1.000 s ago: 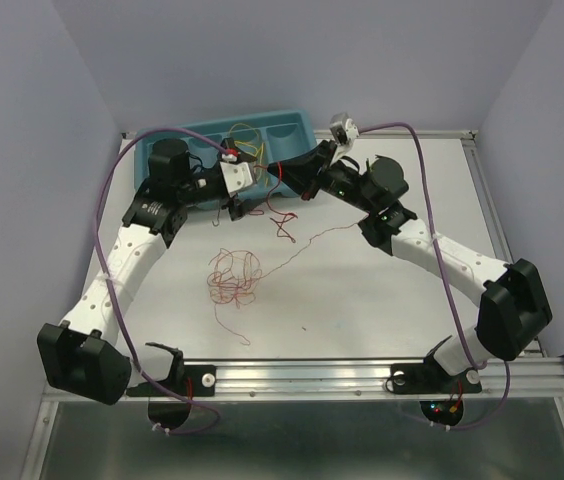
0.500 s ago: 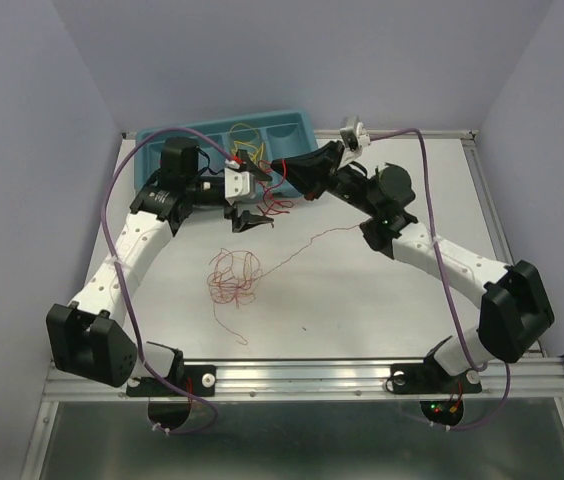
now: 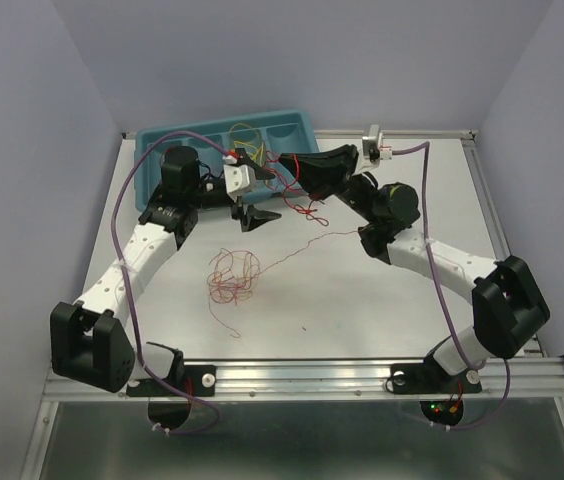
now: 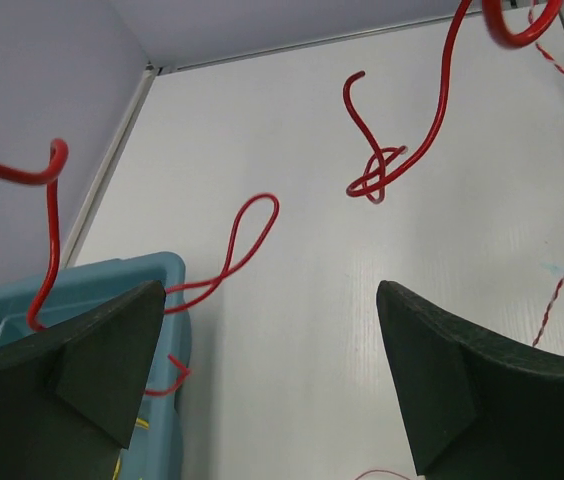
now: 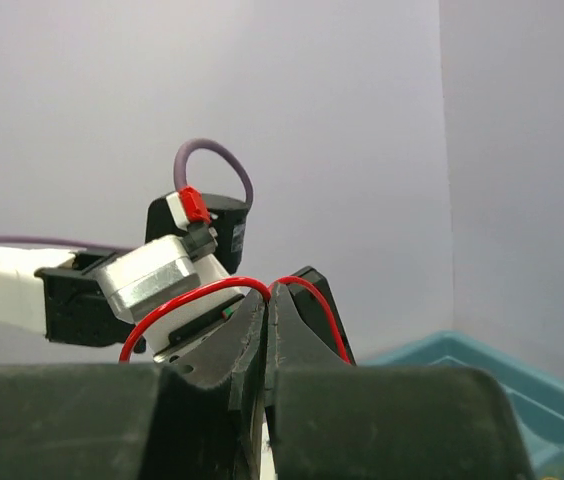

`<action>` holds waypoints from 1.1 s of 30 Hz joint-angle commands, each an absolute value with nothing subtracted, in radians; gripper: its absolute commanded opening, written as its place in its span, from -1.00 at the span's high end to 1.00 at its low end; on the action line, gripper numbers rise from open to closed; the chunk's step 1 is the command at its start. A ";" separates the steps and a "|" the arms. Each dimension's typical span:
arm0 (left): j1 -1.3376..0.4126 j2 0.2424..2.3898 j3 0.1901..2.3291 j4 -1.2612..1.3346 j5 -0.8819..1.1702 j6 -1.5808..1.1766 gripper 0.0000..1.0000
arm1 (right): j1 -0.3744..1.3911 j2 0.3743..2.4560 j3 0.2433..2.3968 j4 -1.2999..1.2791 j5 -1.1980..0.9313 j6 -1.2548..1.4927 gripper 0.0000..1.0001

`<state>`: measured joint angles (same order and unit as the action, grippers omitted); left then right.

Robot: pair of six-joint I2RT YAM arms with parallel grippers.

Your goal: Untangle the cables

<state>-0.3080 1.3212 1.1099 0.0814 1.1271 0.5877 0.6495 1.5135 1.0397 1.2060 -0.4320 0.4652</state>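
A tangle of thin red and orange cables (image 3: 234,278) lies on the white table, left of centre. My right gripper (image 3: 285,161) is shut on a red cable (image 5: 212,291) and holds it above the table near the tray. The cable's curly loops (image 3: 307,208) hang below it, and one thin strand (image 3: 292,252) runs on the table from the tangle to under my right arm. My left gripper (image 3: 259,212) is open and empty just below and left of the right gripper. In the left wrist view red loops (image 4: 374,182) hang beyond my open fingers (image 4: 92,365).
A teal compartment tray (image 3: 152,148) stands at the back left with yellow cables (image 3: 247,135) in it; its corner shows in the left wrist view (image 4: 82,290). The table's raised rail runs along the back and right (image 3: 477,170).
My right gripper has moved up with the red cable. The left arm has swung right, bringing its open gripper under the hanging loops.
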 commanded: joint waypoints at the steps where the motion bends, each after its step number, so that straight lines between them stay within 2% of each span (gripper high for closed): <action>1: -0.313 1.250 1.011 0.372 1.043 0.402 -0.98 | 0.660 1.502 0.994 1.371 -0.368 0.486 0.99; 9: -0.324 1.177 0.931 0.468 0.887 0.330 -0.98 | 0.661 1.529 0.989 1.417 -0.339 0.503 0.99; 14: -0.319 1.140 0.945 0.379 0.761 0.370 -0.98 | 0.661 1.531 0.996 1.416 -0.373 0.514 0.99; 21: -0.316 1.075 0.933 0.353 0.698 0.408 -0.98 | 0.661 1.528 1.003 1.402 -0.394 0.528 0.99; 25: -0.301 1.119 1.013 0.296 0.751 0.492 -0.98 | 0.661 1.540 1.023 1.399 -0.425 0.551 0.99; 26: -0.292 1.141 1.049 0.214 0.844 0.523 -0.98 | 0.661 1.548 1.032 1.399 -0.439 0.561 0.99; 30: -0.261 1.239 1.193 0.092 0.972 0.552 -0.98 | 0.661 1.563 1.051 1.397 -0.465 0.581 0.99; 33: -0.261 1.258 1.218 0.092 0.973 0.569 -0.98 | 0.661 1.568 1.058 1.396 -0.477 0.587 0.99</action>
